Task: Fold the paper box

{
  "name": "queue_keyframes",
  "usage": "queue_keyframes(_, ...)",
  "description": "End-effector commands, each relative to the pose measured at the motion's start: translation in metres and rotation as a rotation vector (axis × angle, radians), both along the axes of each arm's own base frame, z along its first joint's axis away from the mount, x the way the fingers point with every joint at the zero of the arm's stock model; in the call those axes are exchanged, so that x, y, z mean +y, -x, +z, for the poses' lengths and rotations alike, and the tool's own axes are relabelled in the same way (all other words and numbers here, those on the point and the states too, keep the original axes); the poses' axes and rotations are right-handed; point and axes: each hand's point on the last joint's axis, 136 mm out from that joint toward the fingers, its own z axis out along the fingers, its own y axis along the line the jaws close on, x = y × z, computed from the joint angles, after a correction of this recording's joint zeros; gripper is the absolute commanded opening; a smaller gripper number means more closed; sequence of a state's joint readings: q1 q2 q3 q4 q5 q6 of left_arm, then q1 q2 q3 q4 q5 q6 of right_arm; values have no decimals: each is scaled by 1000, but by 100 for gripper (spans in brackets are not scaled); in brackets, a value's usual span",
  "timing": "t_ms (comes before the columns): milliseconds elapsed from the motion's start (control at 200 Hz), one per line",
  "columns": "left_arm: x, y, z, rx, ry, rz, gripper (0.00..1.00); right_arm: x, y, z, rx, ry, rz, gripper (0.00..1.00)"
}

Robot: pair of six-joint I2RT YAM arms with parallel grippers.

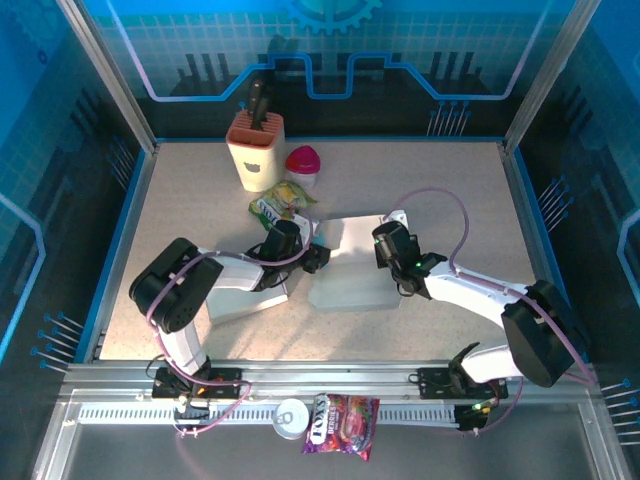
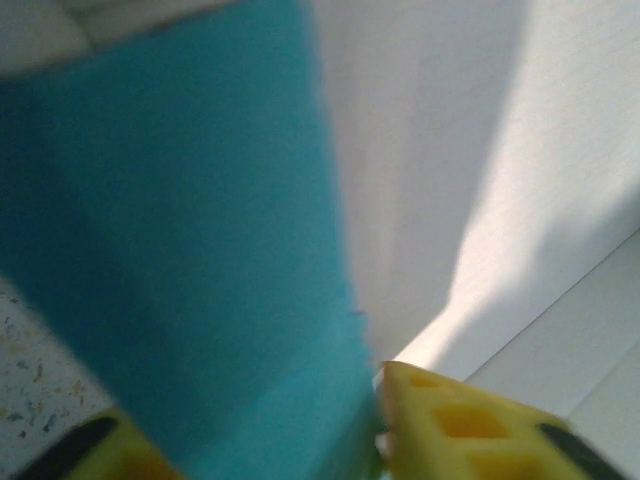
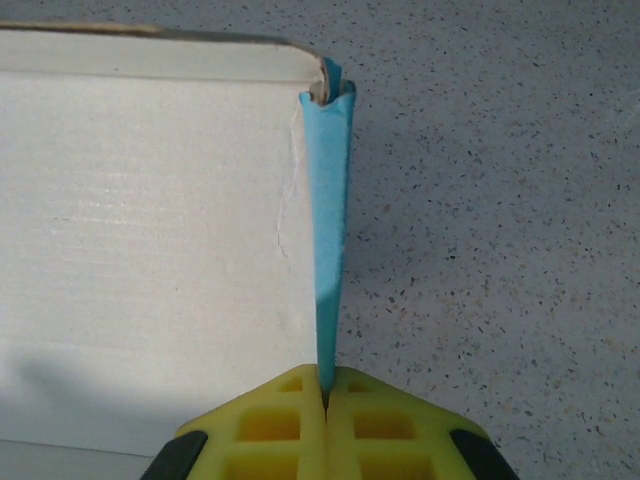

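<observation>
R claw (image 3: 325,385) clamped on box's (image 3: 150,230) corner flap (image 3: 328,200); L claw (image 2: 250,425) apart astride its other flap (image 2: 200,250); table (image 3: 500,200) free rightward.

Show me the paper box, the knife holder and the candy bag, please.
paper box (image 1: 352,272): top external view, on its flat white panel.
knife holder (image 1: 256,155): top external view, on its beige front face.
candy bag (image 1: 342,424): top external view, middle of the wrapper.

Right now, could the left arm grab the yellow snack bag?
Probably yes. The snack bag lies just beyond the left gripper, with nothing between them. But a blue flap of the paper box sits between its fingers, so it would have to leave that first.
</observation>
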State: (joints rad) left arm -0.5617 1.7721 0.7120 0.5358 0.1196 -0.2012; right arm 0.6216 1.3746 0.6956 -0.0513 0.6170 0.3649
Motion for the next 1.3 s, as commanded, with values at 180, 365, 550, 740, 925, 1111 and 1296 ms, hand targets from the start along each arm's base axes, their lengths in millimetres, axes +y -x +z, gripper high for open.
queue_keyframes(180, -11, 4, 14, -13, 80, -52, 8, 12, -3, 8, -18, -35, 31, 0)
queue_keyframes(365, -12, 5, 19, -11, 83, -59, 11, 13, -2, 5, -10, -34, 35, 0)
queue_keyframes(550, -7, 8, 30, -28, 101, -43, 31, 12, -3, 6, -8, -29, 29, 0)
queue_keyframes(740, 3, 17, 43, -26, 180, -87, 40, 8, -4, 3, 7, -36, 25, 0)
queue_keyframes(925, 0, 31, 46, -30, 226, -190, 46, 9, -5, -1, 36, -45, 34, 0)
queue_keyframes(1111, 10, 30, 36, 0, 226, -180, 46, 9, -5, -3, 44, -48, 35, 0)
queue_keyframes(1296, 15, 32, 27, 10, 223, -173, 40, 10, -6, -4, 48, -49, 38, 0)
